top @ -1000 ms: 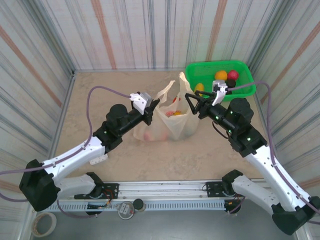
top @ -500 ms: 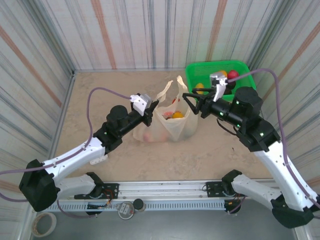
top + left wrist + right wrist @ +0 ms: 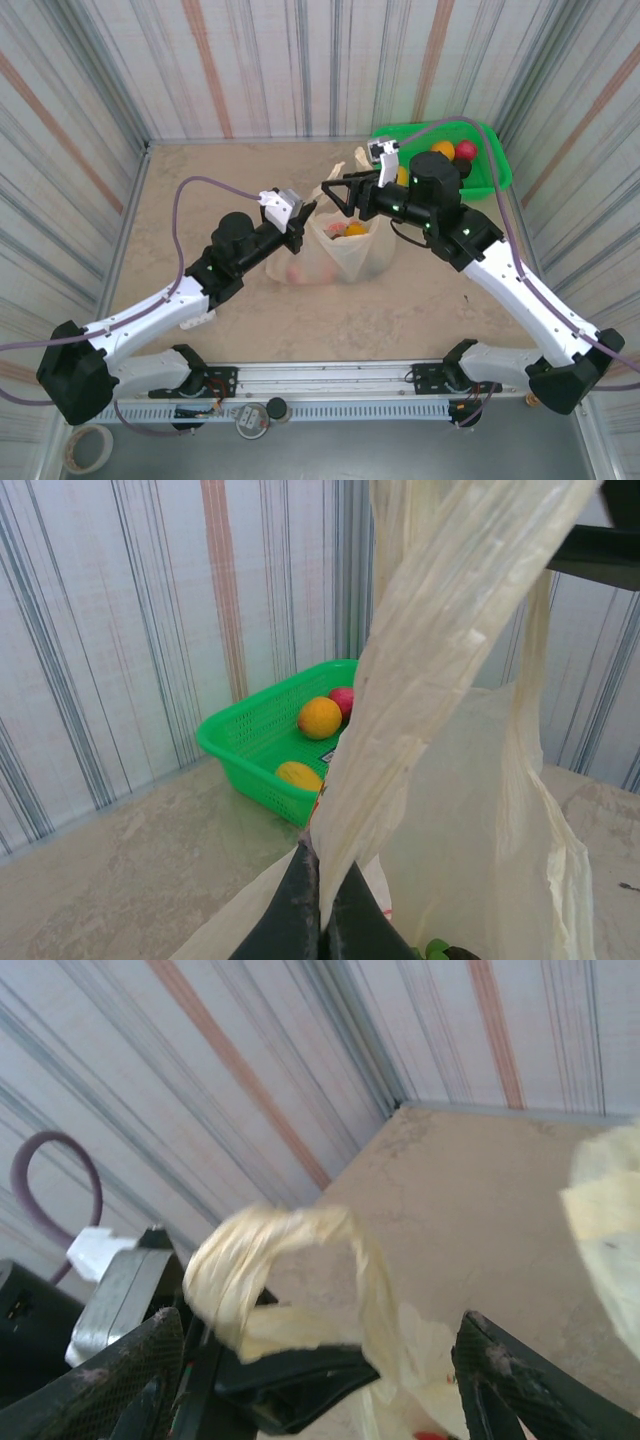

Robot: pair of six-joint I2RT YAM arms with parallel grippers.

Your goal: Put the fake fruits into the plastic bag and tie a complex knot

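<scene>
Left wrist: left claw (image 3: 322, 910) pinched shut on handle strip (image 3: 440, 650) of plastic bag (image 3: 470, 820); strip rises from fingertips. Green basket (image 3: 250, 745) beyond, with fruit inside.

Right wrist: right claw (image 3: 310, 1360) spread wide; handle strip (image 3: 265, 1260) loops between fingers (image 3: 120, 1380), unclamped.

Top external: plastic bag (image 3: 345, 258) mid-table, fake fruits (image 3: 352, 230) inside. Left claw (image 3: 300, 225) at bag's left top edge. Right claw (image 3: 330, 195) open just above bag mouth, near left claw.
</scene>
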